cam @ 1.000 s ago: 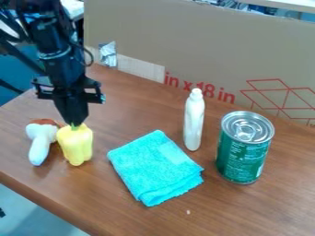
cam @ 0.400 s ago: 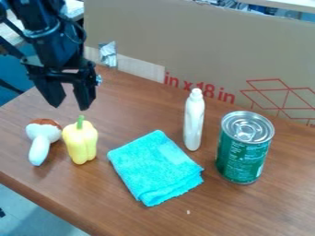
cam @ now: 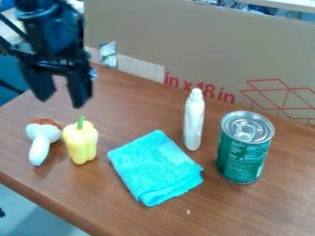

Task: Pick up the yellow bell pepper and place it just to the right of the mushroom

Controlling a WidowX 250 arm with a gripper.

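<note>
gripper [cam: 61, 102]: jaws apart, pointing down above the worktop [cam: 141, 103].
yellow pepper [cam: 80, 142]: upright, green stem on top; below the jaws and apart from them.
mushroom [cam: 43, 134]: white with brown cap; below the jaws, beside the pepper.
cloth [cam: 155, 168]: turquoise, folded flat; past the pepper from the jaws.
bottle [cam: 194, 120]: white, upright; well apart from the jaws.
can [cam: 243, 150]: green, silver lid, upright; farthest from the jaws.
</note>
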